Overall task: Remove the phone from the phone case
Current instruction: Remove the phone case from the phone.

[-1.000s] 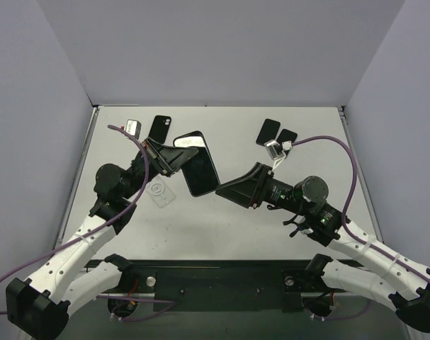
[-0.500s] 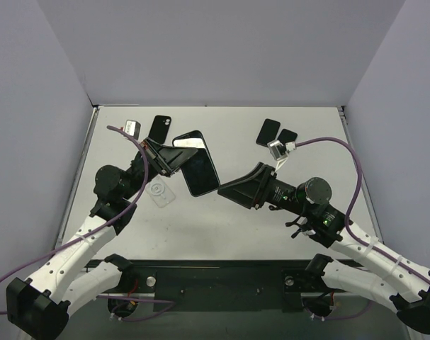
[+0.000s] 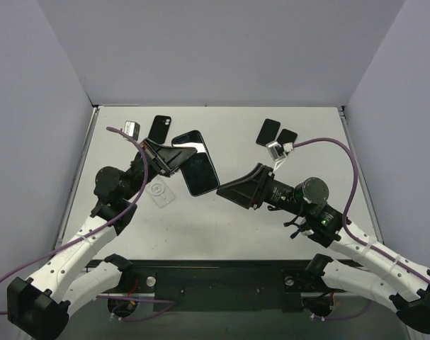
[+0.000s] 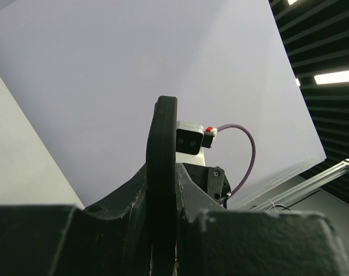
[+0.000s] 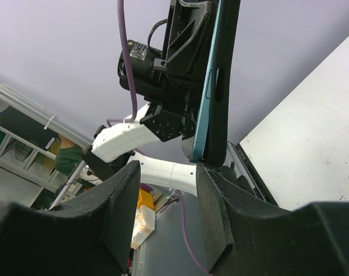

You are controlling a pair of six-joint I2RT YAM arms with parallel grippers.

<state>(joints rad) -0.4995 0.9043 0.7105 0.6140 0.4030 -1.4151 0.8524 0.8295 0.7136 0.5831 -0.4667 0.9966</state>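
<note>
The phone [image 3: 200, 168], screen up, sits in a black case and is held in the air over the table's middle. My left gripper [image 3: 173, 154] is shut on its left edge. In the left wrist view the case's black rim [image 4: 163, 138] stands edge-on between the fingers of the left gripper [image 4: 163, 179]. My right gripper [image 3: 225, 190] is open at the phone's near right corner. In the right wrist view the phone's teal side [image 5: 210, 86] and the black case [image 5: 227, 69] hang just above the right finger of the open right gripper [image 5: 165, 172].
A clear case [image 3: 160, 193] lies on the table below the left gripper. A black case [image 3: 160, 127] lies at the back left. Two black items [image 3: 269, 131] [image 3: 287, 136] lie at the back right. Grey walls close in the table's sides.
Almost nothing. The left gripper and the phone have stayed in place. The right gripper stays open at the phone's corner.
</note>
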